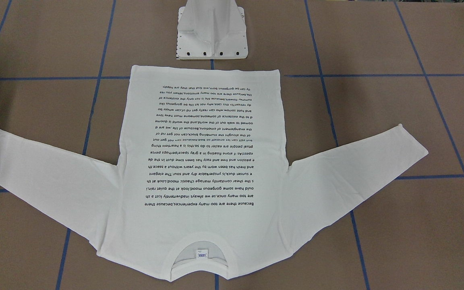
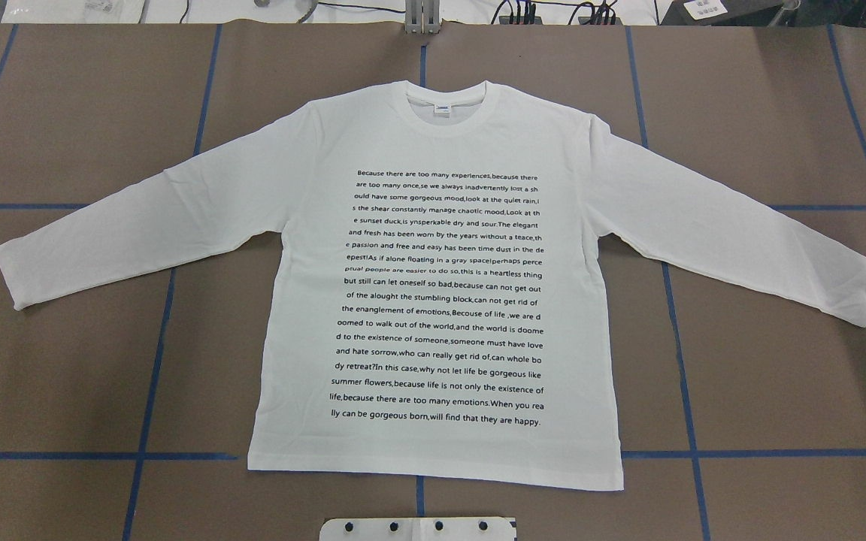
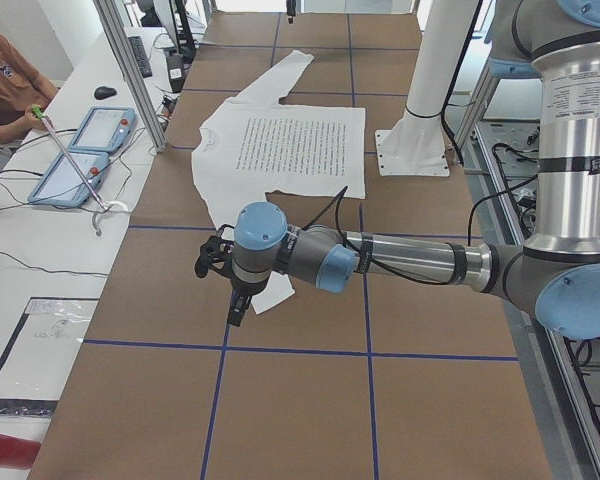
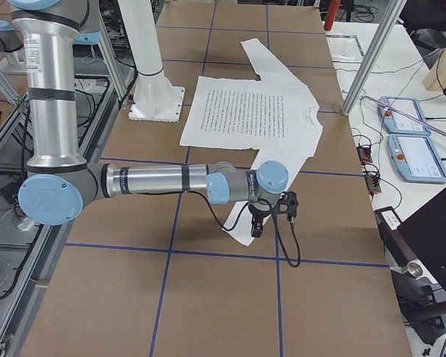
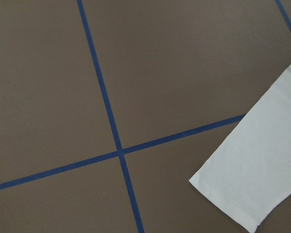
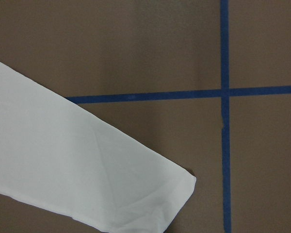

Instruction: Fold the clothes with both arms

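Note:
The clothes, one white long-sleeved T-shirt (image 2: pixel 440 300), lie flat on the brown table with both sleeves spread and the black text facing up. The collar and neck label (image 1: pixel 202 254) point away from the robot. My left arm (image 3: pixel 400 262) reaches out low over the table, and my left gripper (image 3: pixel 236 308) hangs above the end of one sleeve (image 5: pixel 252 179). My right arm (image 4: pixel 156 180) does the same on the other side, with my right gripper (image 4: pixel 257 227) over the other sleeve end (image 6: pixel 87 170). Both grippers show only in the side views; the right one is open, but I cannot tell the left one's state.
The white pedestal base (image 1: pixel 212 32) stands just behind the shirt's hem. Blue tape lines (image 2: pixel 155 376) grid the brown table. A person (image 3: pixel 0 85) sits at a side bench with tablets (image 3: pixel 80 150). More tablets (image 4: pixel 405 134) and a laptop (image 4: pixel 431 238) lie beyond the far table edge.

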